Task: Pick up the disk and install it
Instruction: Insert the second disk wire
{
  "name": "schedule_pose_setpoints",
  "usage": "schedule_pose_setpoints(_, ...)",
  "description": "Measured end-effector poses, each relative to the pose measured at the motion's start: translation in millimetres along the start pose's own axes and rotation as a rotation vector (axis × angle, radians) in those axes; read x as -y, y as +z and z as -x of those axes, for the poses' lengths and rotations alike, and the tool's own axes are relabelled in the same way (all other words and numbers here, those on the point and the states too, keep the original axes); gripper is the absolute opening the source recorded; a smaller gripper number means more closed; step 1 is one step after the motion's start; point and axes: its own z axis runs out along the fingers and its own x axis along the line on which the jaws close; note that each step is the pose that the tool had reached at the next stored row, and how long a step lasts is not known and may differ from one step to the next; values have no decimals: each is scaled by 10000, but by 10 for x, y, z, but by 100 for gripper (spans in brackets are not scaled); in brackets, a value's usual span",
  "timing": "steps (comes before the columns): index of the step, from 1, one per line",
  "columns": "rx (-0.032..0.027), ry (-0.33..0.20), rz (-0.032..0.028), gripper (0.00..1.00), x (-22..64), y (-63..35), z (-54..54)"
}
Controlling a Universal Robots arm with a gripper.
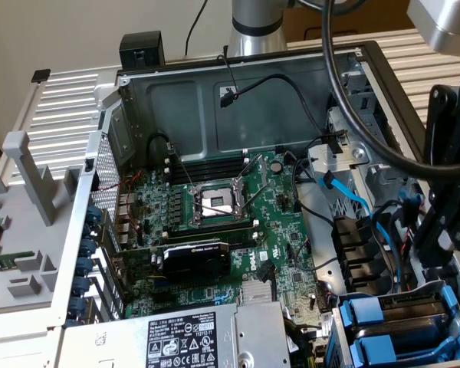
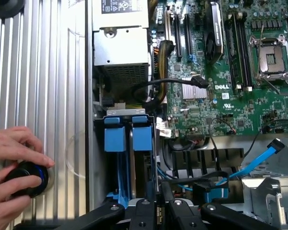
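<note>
- The computer case (image 1: 215, 92) lies open on the ribbed silver tabletop (image 2: 48, 72), with its motherboard (image 2: 221, 96) exposed.
- The disk (image 2: 142, 138), in its blue carrier, sits in the drive bay (image 2: 100, 158). It is on the bay's side nearer the motherboard.
- A second blue carrier (image 2: 114, 139) sits just beside it in the same bay, on the side nearer the case wall.
- The bay lies next to the grey power supply (image 2: 120, 43), in the case's corner at the exterior view's lower right.
- The tool (image 2: 158, 211) hovers over the end of the bay farthest from the power supply, roughly in line with the disk.
- How far open the tool is, and whether it grips anything, cannot be told.
- In the exterior view the black arm (image 1: 445, 192) comes down at the right, above the bay.
- A blue cable (image 2: 261, 155) runs loose across the case floor beside the bay.
- A person's hand (image 2: 14, 167) rests on a black knob with a blue ring (image 2: 29, 178). The knob is on the tabletop, outside the case wall.
</note>
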Motion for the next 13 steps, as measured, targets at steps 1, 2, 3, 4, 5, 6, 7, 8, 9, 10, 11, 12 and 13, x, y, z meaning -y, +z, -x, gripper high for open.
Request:
schedule_pose_setpoints(1, 36, -5, 5, 16, 3, 13, -6)
schedule_pose_setpoints(2, 81, -14, 10, 16, 7, 25, -13)
schedule_pose_setpoints(3, 119, -20, 13, 16, 9, 38, -16)
schedule_pose_setpoints(4, 149, -24, 16, 16, 12, 53, -17)
schedule_pose_setpoints(5, 178, -28, 18, 16, 13, 66, -18)
schedule_pose_setpoints(6, 199, -32, 22, 16, 14, 70, -20)
schedule_pose_setpoints(7, 203, -32, 25, 16, 14, 70, -20)
schedule_pose_setpoints(8, 204, -33, 25, 16, 15, 70, -21)
schedule_pose_setpoints(9, 205, -33, 25, 16, 15, 71, -20)
schedule_pose_setpoints(10, 204, -33, 25, 16, 15, 72, -20)
schedule_pose_setpoints(11, 204, -33, 27, 16, 15, 73, -21)
schedule_pose_setpoints(12, 204, -33, 29, 16, 15, 73, -21)
schedule_pose_setpoints(13, 204, -33, 29, 16, 15, 73, -21)
